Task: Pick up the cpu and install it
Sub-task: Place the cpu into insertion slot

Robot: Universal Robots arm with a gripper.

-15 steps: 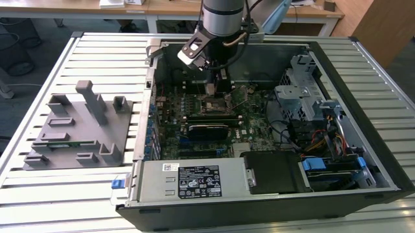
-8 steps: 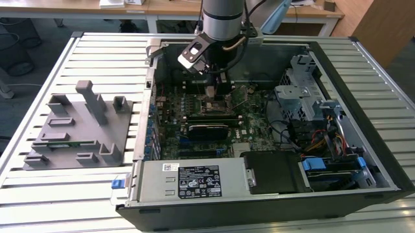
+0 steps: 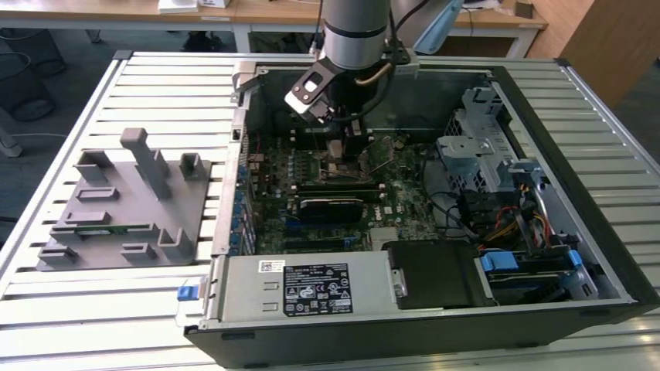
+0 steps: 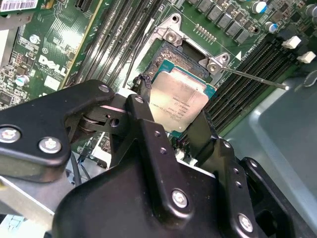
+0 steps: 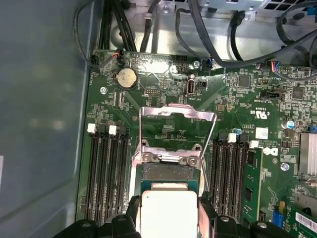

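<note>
Cpu (image 4: 179, 104) sat over the open motherboard socket (image 4: 173, 59) inside the computer case (image 3: 413, 340), the tool (image 4: 173, 116) closed on two opposite edges; apparently not fully seated, so any tilt on release risked bent socket pins.

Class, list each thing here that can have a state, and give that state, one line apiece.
cpu: gripped, over the socket, not clearly seated.
gripper: shut on the cpu.
socket: uncovered.
load plate: raised open.
lever: released, swung out.
case: lid off, lying on its side.
tray: holds a green strip.
</note>
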